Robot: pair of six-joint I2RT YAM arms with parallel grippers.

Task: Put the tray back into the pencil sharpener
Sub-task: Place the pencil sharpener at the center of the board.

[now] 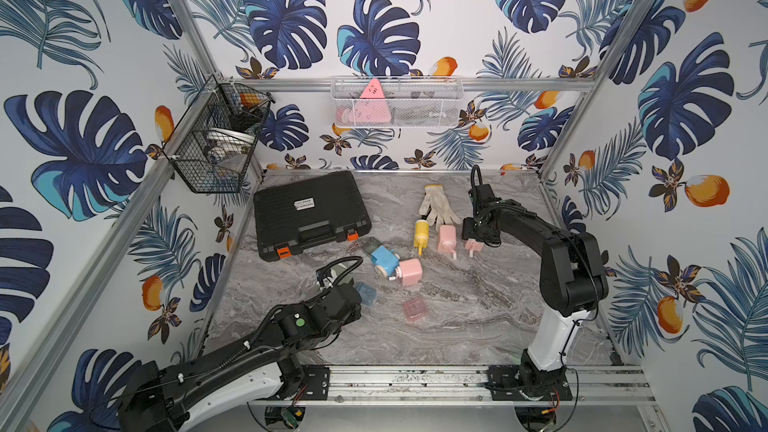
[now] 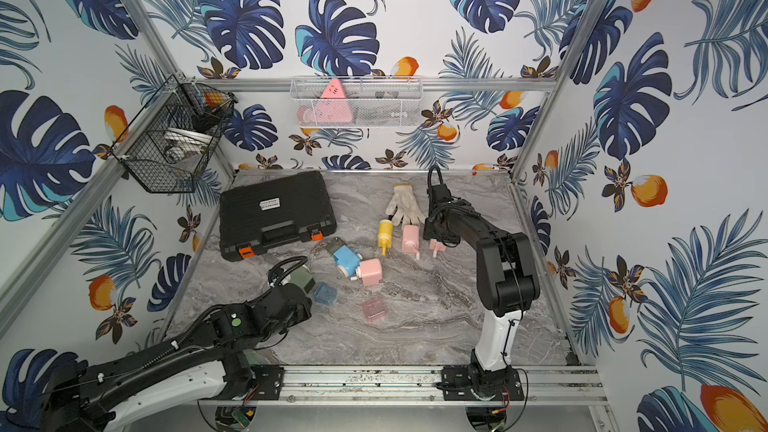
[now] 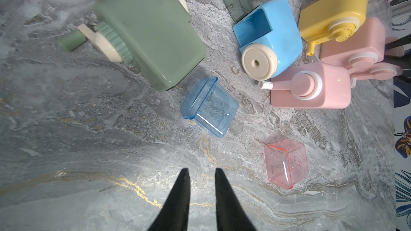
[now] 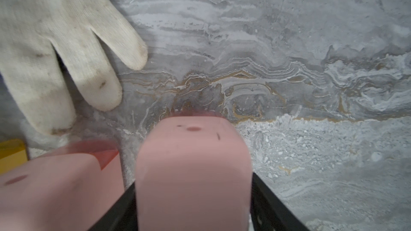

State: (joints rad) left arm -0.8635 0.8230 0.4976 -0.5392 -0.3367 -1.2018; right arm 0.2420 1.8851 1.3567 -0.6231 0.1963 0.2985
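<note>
Where the right hand (image 4: 193, 181) straddles a pink sharpener (image 4: 192, 150), contact is unclear.

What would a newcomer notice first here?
A blue sharpener lies mid-table, its slot empty, among other pastel ones. In front of it lie two loose clear trays, the blue tray and the pink tray. The black case sits far left; the right hand straddles a pink sharpener.
</note>
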